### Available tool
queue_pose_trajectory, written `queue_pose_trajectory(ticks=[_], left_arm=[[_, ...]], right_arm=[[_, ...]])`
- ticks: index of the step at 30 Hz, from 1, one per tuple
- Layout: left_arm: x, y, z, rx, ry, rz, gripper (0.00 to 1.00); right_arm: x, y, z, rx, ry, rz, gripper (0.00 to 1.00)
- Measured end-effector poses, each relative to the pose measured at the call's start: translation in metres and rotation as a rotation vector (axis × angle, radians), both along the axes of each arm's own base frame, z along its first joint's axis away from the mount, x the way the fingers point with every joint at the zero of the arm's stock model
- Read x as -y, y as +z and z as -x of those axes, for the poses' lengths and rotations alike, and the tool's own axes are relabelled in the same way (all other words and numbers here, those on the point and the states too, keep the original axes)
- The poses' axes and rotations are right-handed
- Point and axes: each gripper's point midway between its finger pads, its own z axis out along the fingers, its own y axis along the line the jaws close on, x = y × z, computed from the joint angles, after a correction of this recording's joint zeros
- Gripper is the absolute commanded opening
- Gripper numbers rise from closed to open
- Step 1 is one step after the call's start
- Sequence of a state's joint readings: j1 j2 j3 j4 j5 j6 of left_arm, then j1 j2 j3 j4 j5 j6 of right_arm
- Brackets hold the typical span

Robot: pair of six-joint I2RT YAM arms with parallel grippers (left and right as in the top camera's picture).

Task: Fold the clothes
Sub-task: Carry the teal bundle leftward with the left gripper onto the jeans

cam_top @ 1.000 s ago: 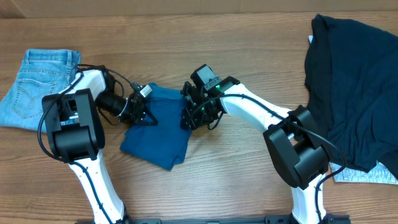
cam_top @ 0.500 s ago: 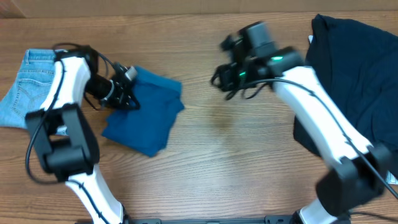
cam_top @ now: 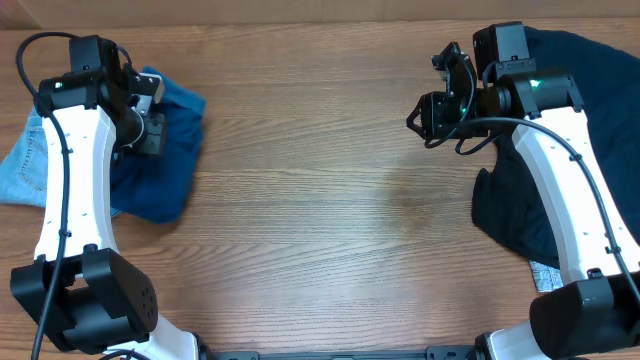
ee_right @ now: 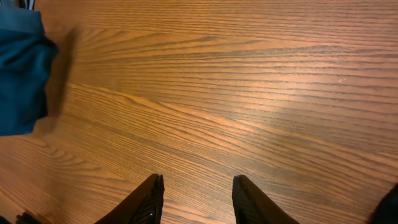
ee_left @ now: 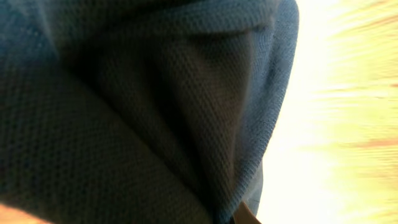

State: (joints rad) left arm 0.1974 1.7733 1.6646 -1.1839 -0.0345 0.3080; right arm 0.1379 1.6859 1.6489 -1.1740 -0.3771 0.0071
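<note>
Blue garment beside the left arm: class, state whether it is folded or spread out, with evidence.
Folded, roughly: the blue garment is a compact, layered bundle by the jeans, not laid flat.

Inventory, wooden worktop (cam_top: pixel 330 200): one.
Garments: three counted.
- blue garment (cam_top: pixel 180 155): one, bunched.
- denim jeans (cam_top: pixel 20 170): one pair, light wash.
- dark navy garment (cam_top: pixel 590 150): one, spread loose.

Pale cloth (cam_top: pixel 545 274): one edge under the navy piece; kind cannot be told.
Robot arms: two, left arm (cam_top: pixel 72 200) and right arm (cam_top: pixel 570 190).
</note>
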Motion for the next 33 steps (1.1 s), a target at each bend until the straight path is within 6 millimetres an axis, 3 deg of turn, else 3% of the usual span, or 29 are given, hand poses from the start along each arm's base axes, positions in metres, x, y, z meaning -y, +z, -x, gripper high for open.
queue_pose_trajectory(ticks=[7,21,28,33], left_arm=[[-0.038,0.009,-0.011,0.059,0.087,-0.136,0.04],[-0.125,0.027,-0.02,0.259,0.279,-0.102,0.05],[-0.155,0.006,-0.012,0.232,0.35,-0.063,0.17],[-0.172,0.007,-0.007,0.251,0.386,-0.069,0.21]], right_arm=[[0.0,0.0,0.001,-0.003,0.006,0.003,0.4],[0.001,-0.003,0.006,-0.024,0.006,0.006,0.4],[0.001,-0.004,0.01,-0.043,0.006,0.008,0.4],[0.001,-0.004,0.01,-0.043,0.006,0.008,0.4]])
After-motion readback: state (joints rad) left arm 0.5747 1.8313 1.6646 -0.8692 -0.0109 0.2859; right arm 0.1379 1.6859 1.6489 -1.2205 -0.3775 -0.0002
